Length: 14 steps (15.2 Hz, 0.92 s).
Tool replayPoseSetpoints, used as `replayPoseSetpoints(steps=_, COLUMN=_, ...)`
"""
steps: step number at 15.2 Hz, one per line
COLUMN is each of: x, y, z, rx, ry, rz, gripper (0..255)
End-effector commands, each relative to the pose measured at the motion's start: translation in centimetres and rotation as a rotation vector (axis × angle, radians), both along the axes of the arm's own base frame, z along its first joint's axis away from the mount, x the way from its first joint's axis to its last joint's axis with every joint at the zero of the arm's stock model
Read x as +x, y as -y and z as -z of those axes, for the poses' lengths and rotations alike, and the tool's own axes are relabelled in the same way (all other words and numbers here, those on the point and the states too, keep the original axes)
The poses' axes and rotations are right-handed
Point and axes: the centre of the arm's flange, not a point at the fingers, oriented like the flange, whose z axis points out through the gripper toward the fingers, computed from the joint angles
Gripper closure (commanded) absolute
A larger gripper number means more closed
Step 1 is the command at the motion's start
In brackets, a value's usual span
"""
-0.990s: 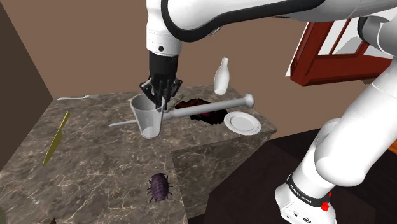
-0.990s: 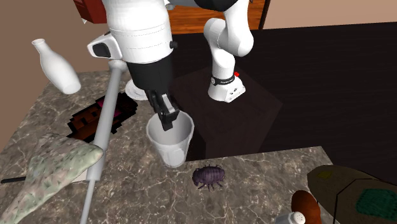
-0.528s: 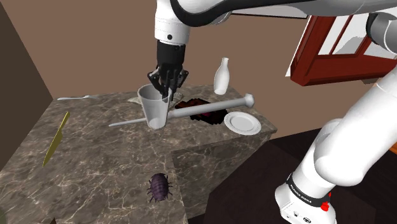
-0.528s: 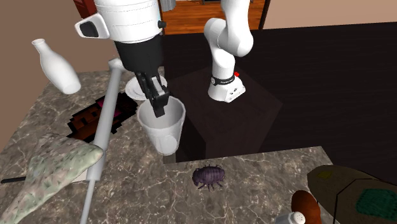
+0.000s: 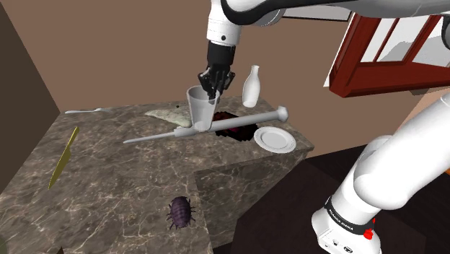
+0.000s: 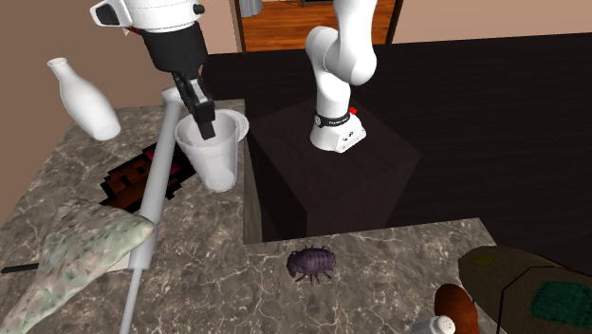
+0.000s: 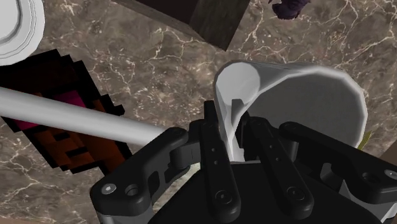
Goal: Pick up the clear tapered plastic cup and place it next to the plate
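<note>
- While the gripper [image 5: 213,86] clamps its rim, we see the whitish tapered cup [image 5: 202,110] hanging above the marble counter [image 5: 115,180].
- We note it near the long white rod [image 5: 238,121], with the plate [image 5: 275,138] off to the shoulder view's right.

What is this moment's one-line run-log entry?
gripper: shut on cup rim | cup: held above marble counter | plate: cup not yet beside it
</note>
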Motion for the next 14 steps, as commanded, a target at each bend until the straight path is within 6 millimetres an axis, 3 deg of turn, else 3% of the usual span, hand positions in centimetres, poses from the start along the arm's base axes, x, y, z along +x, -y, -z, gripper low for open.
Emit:
replayPoseSetpoints(steps=1, x=0.6, y=2.8, z=-0.1, rx=0.0, ry=0.0, rz=-0.002, gripper=255)
replayPoseSetpoints(steps=7, x=2.0, y=11.0, z=-0.1, rx=0.0, ry=0.0, rz=-0.002, gripper=255)
replayPoseSetpoints(steps=14, x=2.0, y=11.0, z=3.6, rx=0.0, ry=0.0, rz=-0.002, gripper=255)
